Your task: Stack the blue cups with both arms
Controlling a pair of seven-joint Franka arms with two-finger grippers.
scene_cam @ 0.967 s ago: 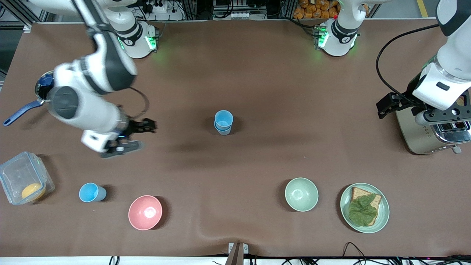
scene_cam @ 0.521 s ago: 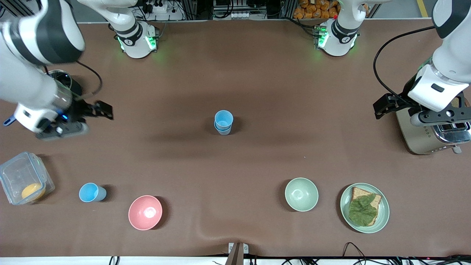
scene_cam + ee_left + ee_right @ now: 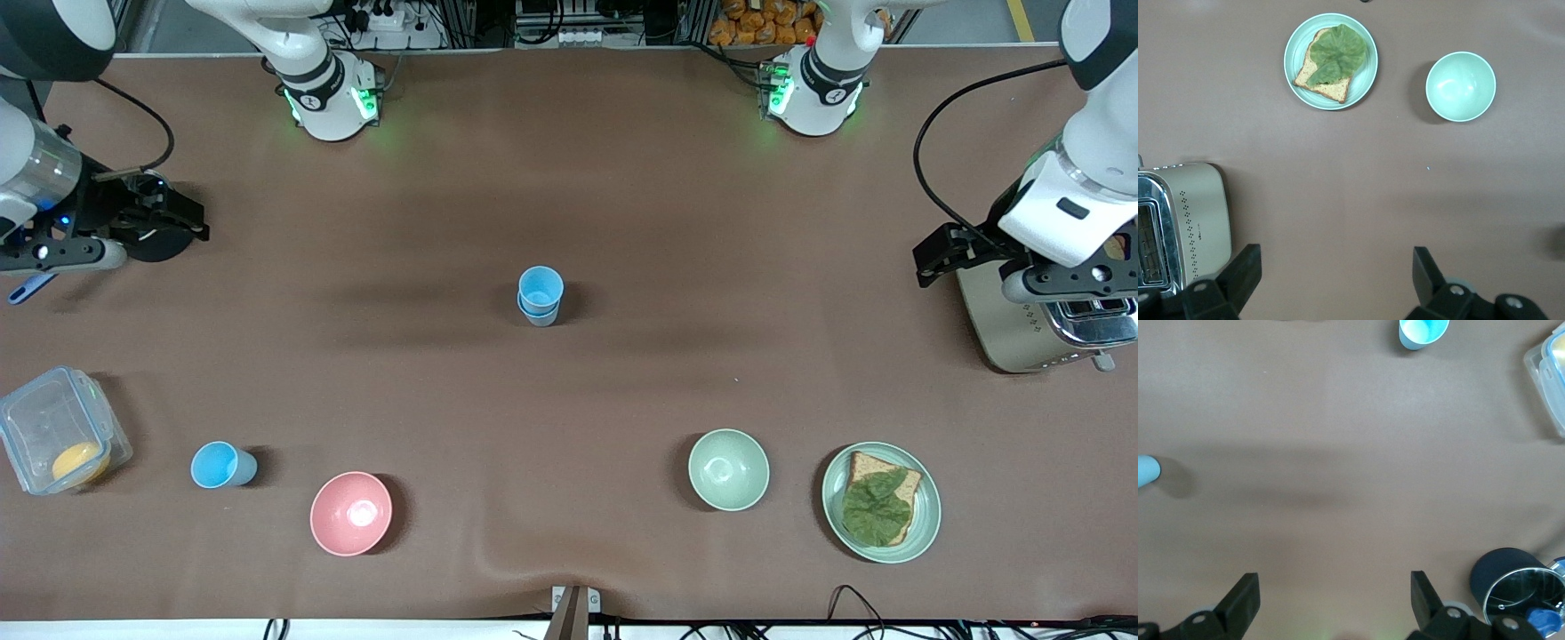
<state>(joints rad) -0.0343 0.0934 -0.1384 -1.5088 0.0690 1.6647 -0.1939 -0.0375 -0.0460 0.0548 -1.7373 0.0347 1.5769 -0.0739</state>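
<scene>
Two blue cups (image 3: 540, 297) stand stacked one in the other at the middle of the table; their edge shows in the right wrist view (image 3: 1147, 470). A third blue cup (image 3: 221, 466) stands alone near the front edge, between the clear box and the pink bowl; it also shows in the right wrist view (image 3: 1423, 333). My right gripper (image 3: 182, 222) is open and empty over the steel pot at the right arm's end (image 3: 1331, 600). My left gripper (image 3: 933, 256) is open and empty beside the toaster (image 3: 1336, 280).
A steel pot (image 3: 1518, 583) with a blue handle (image 3: 27, 286) and a clear box (image 3: 58, 431) sit at the right arm's end. A pink bowl (image 3: 350, 513), a pale green bowl (image 3: 728, 469), a plate with toast (image 3: 880, 502) and a toaster (image 3: 1031, 324) stand on the table.
My right arm has swung away from the middle toward its end of the table, ending over the pot. The left arm has barely shifted. The cups have not moved.
</scene>
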